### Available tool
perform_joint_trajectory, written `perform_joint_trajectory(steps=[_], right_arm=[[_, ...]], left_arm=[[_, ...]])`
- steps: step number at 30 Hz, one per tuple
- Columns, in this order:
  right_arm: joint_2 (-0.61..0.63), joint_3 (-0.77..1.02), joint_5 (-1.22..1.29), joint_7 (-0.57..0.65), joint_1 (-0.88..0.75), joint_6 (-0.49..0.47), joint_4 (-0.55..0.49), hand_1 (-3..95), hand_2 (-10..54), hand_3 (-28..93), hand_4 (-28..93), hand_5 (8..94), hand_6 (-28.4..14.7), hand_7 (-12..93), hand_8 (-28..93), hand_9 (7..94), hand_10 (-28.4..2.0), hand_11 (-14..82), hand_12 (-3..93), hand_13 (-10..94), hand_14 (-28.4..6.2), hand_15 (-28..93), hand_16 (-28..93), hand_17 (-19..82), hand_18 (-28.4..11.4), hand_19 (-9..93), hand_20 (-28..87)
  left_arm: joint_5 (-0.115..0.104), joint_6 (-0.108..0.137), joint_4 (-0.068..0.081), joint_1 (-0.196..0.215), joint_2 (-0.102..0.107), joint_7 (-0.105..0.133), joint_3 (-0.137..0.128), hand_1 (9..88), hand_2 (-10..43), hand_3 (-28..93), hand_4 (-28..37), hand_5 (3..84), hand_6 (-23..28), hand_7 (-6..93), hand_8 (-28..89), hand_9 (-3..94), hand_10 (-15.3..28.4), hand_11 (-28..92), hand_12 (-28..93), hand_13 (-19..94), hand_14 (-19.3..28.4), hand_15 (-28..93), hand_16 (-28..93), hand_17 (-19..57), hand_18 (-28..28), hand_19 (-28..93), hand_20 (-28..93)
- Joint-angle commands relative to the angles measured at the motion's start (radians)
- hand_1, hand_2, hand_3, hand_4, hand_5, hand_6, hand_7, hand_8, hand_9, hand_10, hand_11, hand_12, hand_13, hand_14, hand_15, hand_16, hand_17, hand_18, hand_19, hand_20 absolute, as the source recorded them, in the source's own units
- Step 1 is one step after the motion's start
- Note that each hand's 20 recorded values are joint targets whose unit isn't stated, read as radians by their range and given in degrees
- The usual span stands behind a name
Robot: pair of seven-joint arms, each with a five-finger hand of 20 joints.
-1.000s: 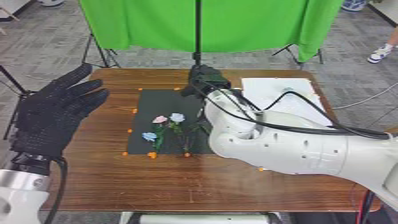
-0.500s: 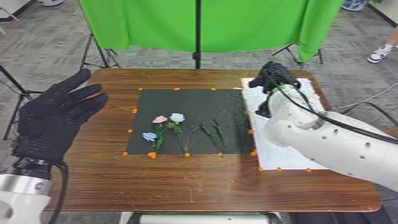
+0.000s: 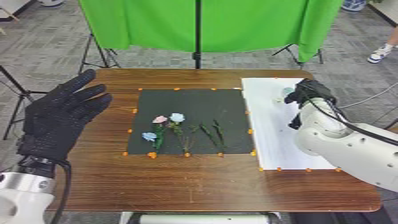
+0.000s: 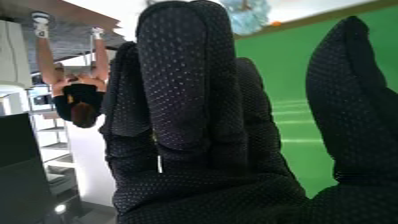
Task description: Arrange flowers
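Observation:
My right hand (image 3: 311, 92) is over the right side of the white sheet (image 3: 277, 127) in the head view, close to a pale blue flower (image 3: 288, 91) near the sheet's far end. In the right wrist view, the right hand (image 4: 200, 185) is partly open, its fingers bent and thumb apart; a pale blue flower (image 4: 247, 15) lies beyond the fingertips. On the black mat (image 3: 182, 100) rest a pink flower (image 3: 160, 119), a white-blue flower (image 3: 177, 117), a blue flower (image 3: 149, 136) and green leafy stems (image 3: 213, 134). My left hand (image 3: 55, 122) is raised open at the table's left.
Orange markers (image 3: 251, 131) line the edges of the mat and sheet on the brown table (image 3: 200, 185). A green cloth (image 3: 249, 27) hangs beyond the table's far edge, with a dark pole (image 3: 197, 40) in front.
My right hand has swung from the mat's far edge rightward across the white sheet, uncovering the green stems on the mat. The left hand has barely moved.

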Motion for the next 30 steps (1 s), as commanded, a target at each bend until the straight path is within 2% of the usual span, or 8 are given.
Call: perform_joint_trajectory(steps=[1, 7, 18, 19, 23, 25, 28, 30], right_arm=[[-0.047, -0.016, -0.007, -0.04, 0.003, -0.03, 0.022, 36.5, -9.5, 71, -28, 47.8, 2.2, 13, -12, 80.2, -12.5, 21.6, 15.2, 81, -6.4, 56, 18, 37, -20.2, 91, 0], [-0.056, -0.051, -0.009, -0.044, 0.019, -0.022, 0.02, 36.5, -9.5, 71, -28, 46.6, 3.0, 13, -12, 79.8, -12.5, 21.8, 15.2, 81, -6.4, 57, 18, 37, -20.0, 90, 0], [-0.101, -0.127, 0.013, -0.047, 0.087, -0.032, 0.108, 37.1, -9.5, 71, -28, 47.8, 4.9, 14, -13, 79.3, -12.5, 21.4, 15.0, 81, -6.4, 57, 17, 37, -20.0, 90, 1], [-0.107, -0.117, 0.011, -0.05, 0.08, -0.041, 0.115, 37.2, -9.5, 71, -28, 47.3, 4.9, 14, -13, 79.1, -12.6, 21.4, 15.0, 81, -6.4, 57, 18, 37, -20.0, 90, 1], [-0.124, -0.16, 0.008, -0.063, 0.113, -0.041, 0.135, 38.3, -9.5, 70, -28, 47.4, 5.3, 14, -13, 78.7, -12.6, 21.3, 15.0, 81, -6.4, 57, 18, 37, -19.9, 90, 1], [-0.13, -0.183, -0.002, -0.078, 0.123, -0.033, 0.142, 40.4, -9.5, 70, -28, 50.5, 6.2, 15, -14, 79.6, -11.6, 21.3, 14.9, 81, -6.1, 57, 17, 37, -19.7, 89, 1], [-0.131, -0.239, -0.036, -0.114, 0.139, 0.018, 0.144, 46.1, -9.5, 68, -28, 64.2, 7.2, 15, -12, 84.2, -9.0, 19.3, 15.6, 82, -4.8, 55, 18, 38, -18.6, 88, 2], [-0.137, -0.276, -0.067, -0.111, 0.151, 0.045, 0.146, 51.8, -9.5, 61, -28, 72.5, 7.0, 14, -7, 87.9, -6.8, 14.9, 20.7, 83, -4.0, 54, 19, 39, -17.9, 88, 3]], left_arm=[[0.003, -0.012, 0.017, -0.023, -0.001, -0.027, 0.016, 23.8, 7.8, 76, -22.3, 36.7, 10.5, 15.5, -10, 32.0, 21.8, 27, 11, 24, 28.4, 50, -9, -9.4, 28.4, 61, 3], [0.006, -0.015, 0.018, -0.022, -0.006, -0.028, 0.014, 23.7, 7.8, 76, -22.2, 36.7, 10.5, 15.5, -10, 32.0, 21.9, 27, 11, 24, 28.4, 50, -9, -9.4, 28.4, 61, 3], [0.001, -0.031, 0.03, -0.037, 0.008, 0.0, 0.029, 23.7, 7.8, 76, -22.3, 36.6, 10.4, 15.6, -10, 32.1, 21.8, 27, 11, 24, 28.4, 50, -9, -9.4, 28.4, 61, 3], [0.002, -0.031, 0.032, -0.043, 0.005, -0.007, 0.031, 23.7, 7.8, 76, -22.3, 36.6, 10.4, 15.6, -10, 32.0, 21.8, 27, 11, 24, 28.4, 50, -9, -9.4, 28.4, 61, 3], [0.002, -0.04, 0.034, -0.05, 0.007, -0.003, 0.033, 23.8, 7.8, 76, -22.3, 36.5, 10.4, 15.6, -10, 32.0, 21.9, 27, 11, 24, 28.4, 50, -9, -9.4, 28.4, 61, 3], [0.003, -0.04, 0.033, -0.053, 0.006, 0.001, 0.033, 23.8, 7.8, 76, -22.4, 36.5, 10.5, 15.6, -10, 32.0, 21.8, 27, 11, 24, 28.4, 50, -9, -9.4, 28.4, 61, 3], [0.002, -0.042, 0.034, -0.052, 0.005, 0.0, 0.032, 23.8, 7.9, 76, -22.3, 36.5, 10.5, 15.6, -10, 32.0, 21.8, 27, 11, 24, 28.4, 50, -9, -9.4, 28.4, 61, 3], [0.002, -0.042, 0.034, -0.051, 0.004, 0.004, 0.034, 23.7, 7.8, 76, -22.4, 36.5, 10.4, 15.6, -10, 32.0, 21.8, 27, 11, 24, 28.4, 50, -9, -9.4, 28.4, 61, 3]])
